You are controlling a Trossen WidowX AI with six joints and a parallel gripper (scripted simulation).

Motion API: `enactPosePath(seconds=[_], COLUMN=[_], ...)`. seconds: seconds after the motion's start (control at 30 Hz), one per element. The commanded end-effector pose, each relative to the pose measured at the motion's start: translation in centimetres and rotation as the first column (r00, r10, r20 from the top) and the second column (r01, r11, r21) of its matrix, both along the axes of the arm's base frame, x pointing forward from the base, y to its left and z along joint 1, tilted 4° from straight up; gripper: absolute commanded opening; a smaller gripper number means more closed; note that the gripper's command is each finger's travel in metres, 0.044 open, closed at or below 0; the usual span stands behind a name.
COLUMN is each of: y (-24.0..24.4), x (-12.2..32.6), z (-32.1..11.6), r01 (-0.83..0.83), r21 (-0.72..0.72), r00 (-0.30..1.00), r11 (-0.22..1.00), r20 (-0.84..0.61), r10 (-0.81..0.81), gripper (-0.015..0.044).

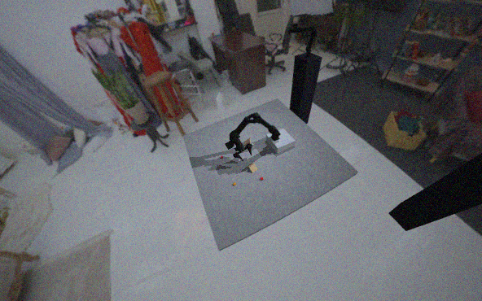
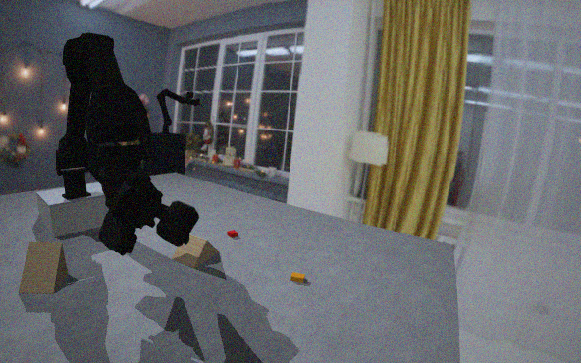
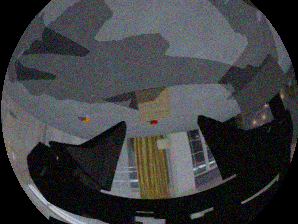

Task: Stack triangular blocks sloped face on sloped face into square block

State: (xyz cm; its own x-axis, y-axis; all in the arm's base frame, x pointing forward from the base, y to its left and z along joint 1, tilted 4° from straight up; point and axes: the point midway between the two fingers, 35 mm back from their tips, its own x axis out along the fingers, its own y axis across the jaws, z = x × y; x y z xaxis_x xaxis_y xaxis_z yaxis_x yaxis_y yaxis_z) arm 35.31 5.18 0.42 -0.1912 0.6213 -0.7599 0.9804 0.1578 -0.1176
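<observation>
And there's your gripper (image 1: 246,156) (image 2: 148,236) (image 3: 162,121), wide open with nothing in its fingers, up above the table (image 1: 285,195) (image 2: 383,314) (image 3: 200,65), while your two triangular blocks sit well apart on it, one (image 1: 252,167) (image 2: 190,252) (image 3: 155,104) near the red cube (image 1: 261,179) (image 2: 233,233) (image 3: 154,122), the other (image 1: 247,141) (image 2: 42,268) nearer the white box (image 1: 284,139) (image 2: 76,216).

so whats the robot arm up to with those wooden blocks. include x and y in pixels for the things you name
The black robot arm (image 1: 254,117) (image 2: 118,108) holds nothing; its jaws stand open above the grey table (image 1: 285,179) (image 2: 373,304). Two tan triangular wooden blocks (image 2: 41,267) (image 2: 193,251) rest apart on it. They are meant to form one square block, so the stacking is not done.
</observation>
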Motion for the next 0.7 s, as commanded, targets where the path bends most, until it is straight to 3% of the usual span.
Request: enactPosePath(seconds=[0.0,0.2,0.5,0.67], y=[0.2,0.3,6.6,7.1], x=[0.3,0.3,-0.9,-1.1], z=[0.8,0.6,-5.9,-6.3], r01=[0.001,0.001,0.001,0.001], r21=[0.081,0.081,0.086,0.088], r00=[0.998,0.998,0.998,0.998], r11=[0.997,0.997,0.996,0.996], r20=[0.064,0.064,0.063,0.063], r10=[-0.006,-0.006,-0.007,-0.006], gripper=[0.0440,0.0440,0.0440,0.0440])
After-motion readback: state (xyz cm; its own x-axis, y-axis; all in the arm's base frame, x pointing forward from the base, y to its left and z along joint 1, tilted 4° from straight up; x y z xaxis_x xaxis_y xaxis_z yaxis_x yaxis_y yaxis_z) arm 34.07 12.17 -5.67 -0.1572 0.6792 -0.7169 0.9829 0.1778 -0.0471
